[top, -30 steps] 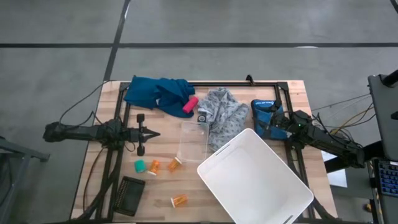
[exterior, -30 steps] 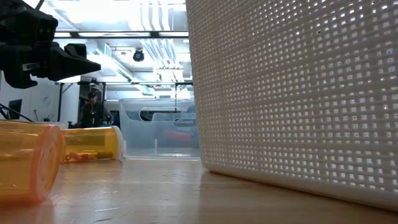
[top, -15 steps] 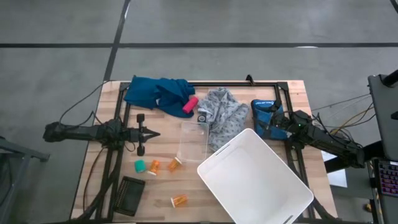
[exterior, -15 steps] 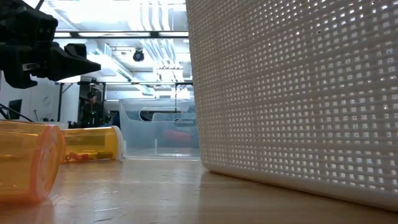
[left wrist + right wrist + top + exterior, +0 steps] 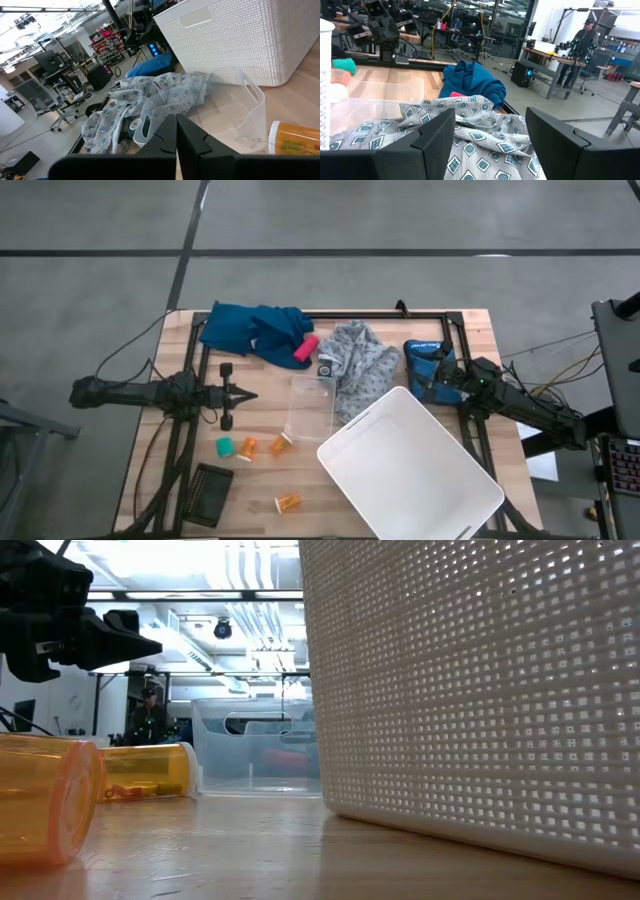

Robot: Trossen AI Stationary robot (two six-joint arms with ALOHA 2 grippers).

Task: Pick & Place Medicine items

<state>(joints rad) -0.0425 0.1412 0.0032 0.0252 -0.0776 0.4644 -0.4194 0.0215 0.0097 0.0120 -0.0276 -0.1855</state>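
- Nothing differs from the earlier frames: both arms and every object sit exactly as they did.
- The left claw [image 5: 247,395] is fully closed and holds nothing, hovering over bare worktop [image 5: 260,480] on the left side.
- The right claw [image 5: 418,383] stands parted and empty at the right edge, just beside the grey patterned cloth [image 5: 358,365].
- The three pill bottles lie on their sides: two [image 5: 247,447] [image 5: 281,444] near the clear bin [image 5: 310,409], one [image 5: 288,502] nearer the front edge.
- The white basket [image 5: 410,470] fills the front right; open boards remain around the bottles.
- The low view and the left wrist view show a bottle [image 5: 148,772] close up; the blue cloth [image 5: 250,328] appears from above.
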